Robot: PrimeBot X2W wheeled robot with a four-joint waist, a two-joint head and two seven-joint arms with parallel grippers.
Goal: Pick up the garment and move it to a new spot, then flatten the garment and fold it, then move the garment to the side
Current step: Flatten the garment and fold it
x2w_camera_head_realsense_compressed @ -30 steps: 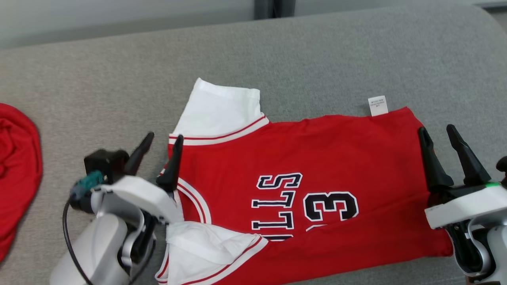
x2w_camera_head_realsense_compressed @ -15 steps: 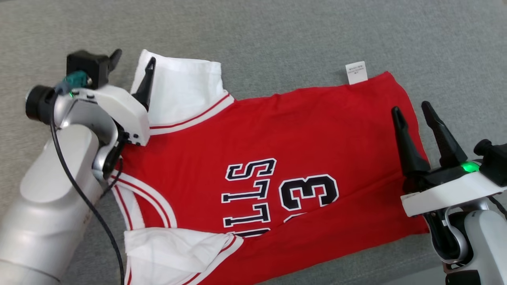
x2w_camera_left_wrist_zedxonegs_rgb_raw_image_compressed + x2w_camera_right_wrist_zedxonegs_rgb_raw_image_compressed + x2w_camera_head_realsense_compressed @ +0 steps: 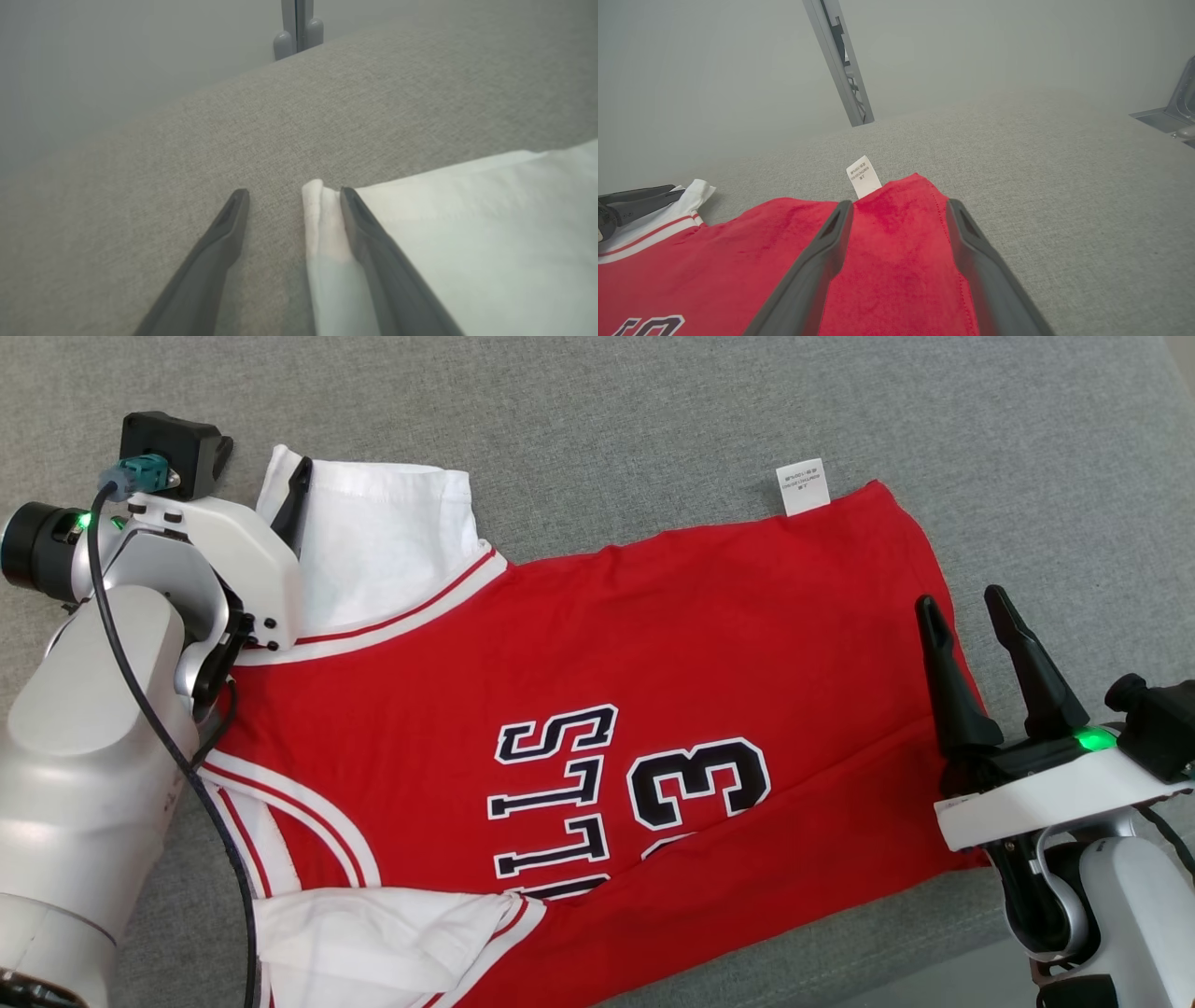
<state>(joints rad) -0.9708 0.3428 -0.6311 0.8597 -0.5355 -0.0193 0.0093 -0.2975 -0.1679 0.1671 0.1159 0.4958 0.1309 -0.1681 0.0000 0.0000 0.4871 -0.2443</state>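
The jersey (image 3: 653,653) lies flat across the middle of the head view on the grey cushion (image 3: 653,420). My left gripper (image 3: 294,193), spread, straddles its white sleeve (image 3: 383,541) edge at upper left. My right gripper (image 3: 960,597), also spread, hovers over the hem at right, pinching nothing.
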